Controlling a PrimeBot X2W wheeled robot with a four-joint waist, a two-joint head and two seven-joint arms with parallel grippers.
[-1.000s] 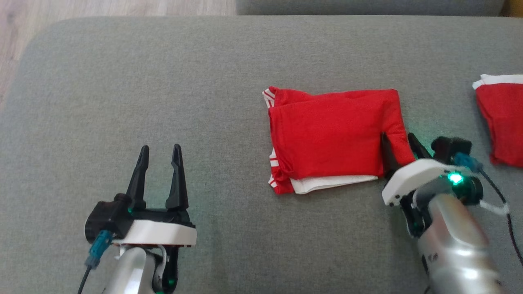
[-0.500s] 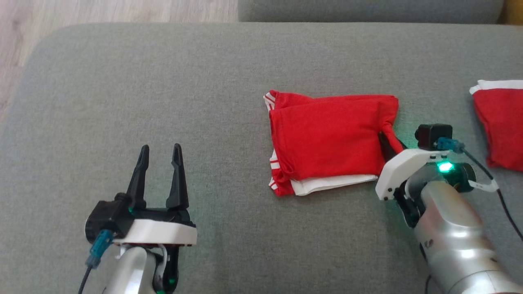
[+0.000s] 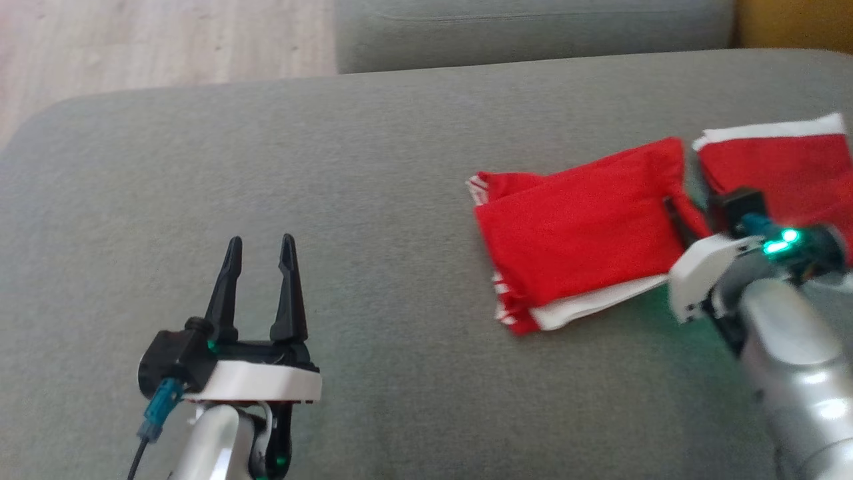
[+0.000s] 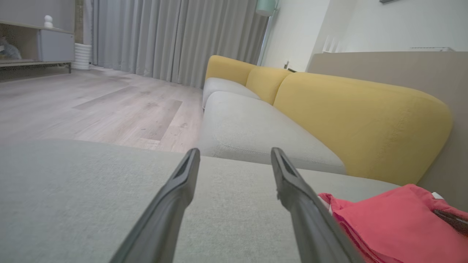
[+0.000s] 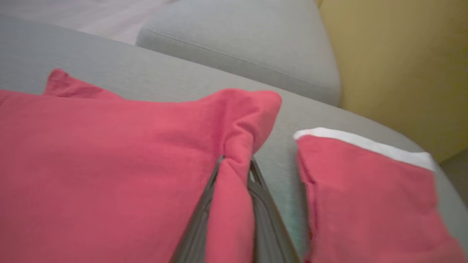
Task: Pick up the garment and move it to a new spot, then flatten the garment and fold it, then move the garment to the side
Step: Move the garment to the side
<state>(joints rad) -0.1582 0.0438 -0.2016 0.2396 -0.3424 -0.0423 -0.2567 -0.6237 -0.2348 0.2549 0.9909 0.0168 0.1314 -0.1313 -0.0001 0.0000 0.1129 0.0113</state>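
Right claw (image 5: 236, 171) now pinches a ridge of cloth at the right-hand edge of the folded red garment (image 3: 580, 227), its two fingers pressed together on the fabric; a second ago they stood spread on either side of that same edge, so the grip has only just been taken. The head camera has also swung, so the whole scene sits differently in its view; even so, the gap to the other red garment (image 3: 773, 167) has plainly shrunk, from well apart to just beside, and the held piece now lies slanted on the grey cushion (image 3: 366, 200) with its gripped corner raised a little. That suggests the folding is finished and the last step, carrying the piece off to the side, is under way. The white under-layer shows along the near edge, and a pull from one corner could slide the layers apart, so the fold looks at some risk. Left claw (image 3: 260, 250) hangs spread over bare cushion, holding nothing, just as before.
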